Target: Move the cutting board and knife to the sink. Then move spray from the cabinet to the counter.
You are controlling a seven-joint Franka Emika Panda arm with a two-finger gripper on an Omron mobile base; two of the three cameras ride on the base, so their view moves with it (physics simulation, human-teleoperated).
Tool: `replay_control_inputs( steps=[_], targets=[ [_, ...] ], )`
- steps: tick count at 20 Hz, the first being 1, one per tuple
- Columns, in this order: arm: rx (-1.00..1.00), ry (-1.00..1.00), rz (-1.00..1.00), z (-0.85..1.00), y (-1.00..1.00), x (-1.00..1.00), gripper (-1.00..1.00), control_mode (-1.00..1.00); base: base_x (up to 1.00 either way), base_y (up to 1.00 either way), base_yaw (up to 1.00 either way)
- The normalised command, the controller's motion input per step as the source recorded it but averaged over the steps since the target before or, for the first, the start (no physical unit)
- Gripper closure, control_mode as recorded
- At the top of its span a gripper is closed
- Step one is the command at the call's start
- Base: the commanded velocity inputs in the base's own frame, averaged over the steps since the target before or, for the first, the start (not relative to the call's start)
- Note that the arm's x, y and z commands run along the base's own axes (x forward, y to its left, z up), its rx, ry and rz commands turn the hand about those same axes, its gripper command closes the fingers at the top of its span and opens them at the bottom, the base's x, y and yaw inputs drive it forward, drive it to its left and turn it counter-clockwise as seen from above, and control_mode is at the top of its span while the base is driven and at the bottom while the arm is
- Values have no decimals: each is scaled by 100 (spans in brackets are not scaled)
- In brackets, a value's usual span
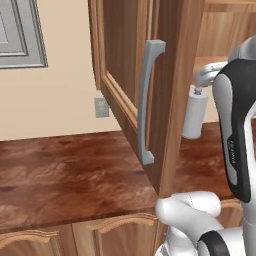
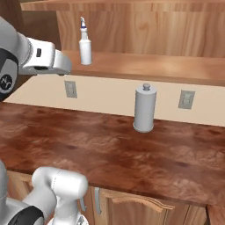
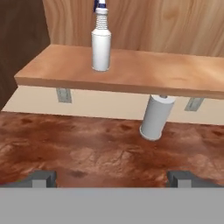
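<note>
The two dark fingertips of the gripper [image 3: 111,178] stand spread wide and empty over the glossy reddish-brown counter [image 3: 87,148], lined up toward the upright white spray bottle [image 3: 101,46] on the wooden cabinet shelf [image 3: 131,72] at twelve o'clock, apparently readying a grasp.

Base cams flank arm; all share paper-towel roll [image 2: 144,108]

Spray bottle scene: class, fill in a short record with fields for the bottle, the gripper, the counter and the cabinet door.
spray bottle: upright on the cabinet shelf, near its left end
gripper: open, empty, facing the bottle, apart from it
counter: carries a white paper towel roll, upright by the wall
cabinet door: swung open
</note>
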Motion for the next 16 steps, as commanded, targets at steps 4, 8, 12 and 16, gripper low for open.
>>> replay_control_inputs(
  steps=[4,8,12,16],
  targets=[
    [11,-2,-3,15,0,17,-100,-100,0,0,0],
    [15,-8,0,7,-2,24,-100,-100,0,0,0],
    [14,-13,0,3,0,40,-100,-100,0,0,0],
    [7,-6,0,0,0,61,-100,-100,0,0,0]
  ],
)
